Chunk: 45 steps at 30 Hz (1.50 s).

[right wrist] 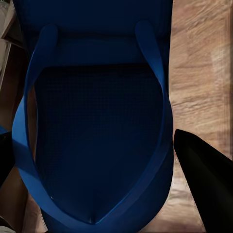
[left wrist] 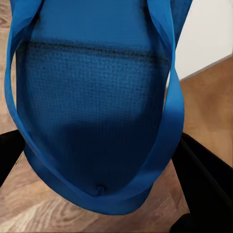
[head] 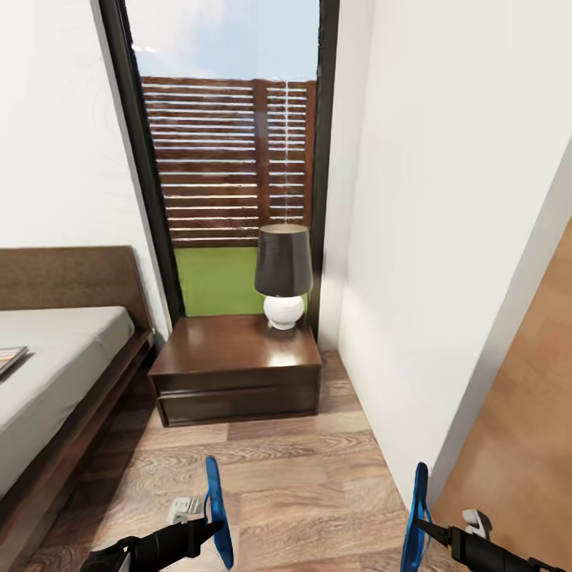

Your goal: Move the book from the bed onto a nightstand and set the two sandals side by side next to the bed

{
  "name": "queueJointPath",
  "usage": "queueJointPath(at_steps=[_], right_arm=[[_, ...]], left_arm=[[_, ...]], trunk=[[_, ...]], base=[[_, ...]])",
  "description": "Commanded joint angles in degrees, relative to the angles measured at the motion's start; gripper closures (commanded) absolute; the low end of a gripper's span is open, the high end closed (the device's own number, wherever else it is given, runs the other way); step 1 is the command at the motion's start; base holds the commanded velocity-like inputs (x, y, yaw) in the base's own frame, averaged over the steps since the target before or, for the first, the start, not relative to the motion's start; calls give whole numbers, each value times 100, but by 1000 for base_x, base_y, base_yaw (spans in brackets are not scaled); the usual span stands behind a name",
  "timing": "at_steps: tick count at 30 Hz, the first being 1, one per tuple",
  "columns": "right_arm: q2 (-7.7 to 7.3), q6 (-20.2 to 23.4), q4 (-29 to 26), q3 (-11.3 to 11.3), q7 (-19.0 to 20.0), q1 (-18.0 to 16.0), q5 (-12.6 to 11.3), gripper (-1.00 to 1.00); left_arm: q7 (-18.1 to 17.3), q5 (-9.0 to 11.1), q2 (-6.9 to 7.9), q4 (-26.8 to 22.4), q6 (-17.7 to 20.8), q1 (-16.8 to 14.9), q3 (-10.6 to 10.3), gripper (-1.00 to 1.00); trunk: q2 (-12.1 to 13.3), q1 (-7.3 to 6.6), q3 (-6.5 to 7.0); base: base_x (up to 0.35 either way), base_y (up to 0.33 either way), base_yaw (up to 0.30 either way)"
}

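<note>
The left tool [head: 213, 526] sits at about 7 o'clock in the head view, its black fingers clamped on a blue sandal [head: 216, 508] that stands on edge above the floor [head: 302, 477]. The left wrist view has that sandal's [left wrist: 97, 111] woven sole and strap up close, with a dark finger [left wrist: 204, 179] on either side of it.

The right tool [head: 425, 526] sits at about 5 o'clock, gripping the second sandal [head: 415, 516], which is also held on edge. In the right wrist view this sandal [right wrist: 97, 136] lies in shadow with one black finger [right wrist: 208, 179] beside it and wood planks past it. The two sandals are well apart, one at each lower side of the head view.

Toward 12 o'clock from the tools stands the nightstand [head: 238, 365], with a lamp [head: 284, 274] at its back right corner before a tall window [head: 230, 151] that shows a slatted fence and lawn. A white wall [head: 445, 238] runs along the right.

At 9 o'clock is the bed [head: 56, 373], just beside the nightstand. The book [head: 9, 357] lies on the mattress at the far left edge of the view, cut off by the frame.
</note>
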Motion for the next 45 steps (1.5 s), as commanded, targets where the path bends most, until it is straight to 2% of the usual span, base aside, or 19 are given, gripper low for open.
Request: queueJointPath(at_steps=[1, 16, 45], right_arm=[[2, 49, -5, -54, 23, -5, 42, 100], [4, 49, -5, -52, 14, -5, 42, 100], [2, 49, -5, -53, 14, -5, 42, 100]], left_arm=[[-41, -32, -6, -8, 59, -7, 49, 100], [-41, -32, -5, -8, 59, -5, 49, 100], [-42, -32, -6, -8, 59, -6, 49, 100]], trunk=[[-2, 2, -6], [-2, 2, -6], [-2, 2, -6]], base=[[309, -90, 0], [293, -84, 0], [6, -2, 194]])
